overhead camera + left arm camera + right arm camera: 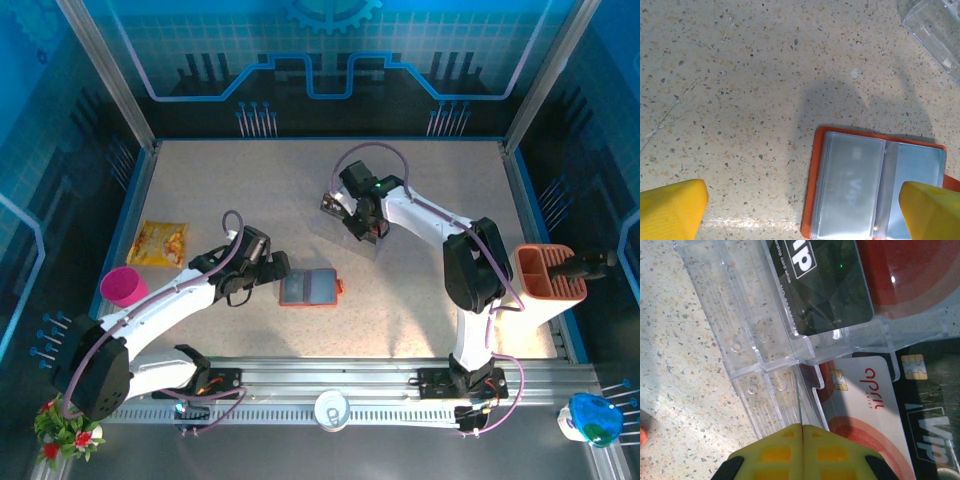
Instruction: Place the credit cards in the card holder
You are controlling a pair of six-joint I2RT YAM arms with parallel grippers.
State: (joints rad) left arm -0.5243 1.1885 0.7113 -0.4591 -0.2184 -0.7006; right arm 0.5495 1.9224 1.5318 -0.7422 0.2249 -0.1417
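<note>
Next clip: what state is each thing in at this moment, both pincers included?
Orange-red folding card holder: lying open, pockets up.
Dark, red and white credit cards: propped at a slant in the tray.
Clear plastic tray: on the table, holding cards.
Left pincer: open, holding nothing.
Right pincer: shut, over the tray.
Pink cup: upright.
Yellow snack packet: lying flat.

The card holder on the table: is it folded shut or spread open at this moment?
Spread open. The card holder lies flat, both grey-blue pocket panels facing up, with the orange cover showing around their edges.
</note>
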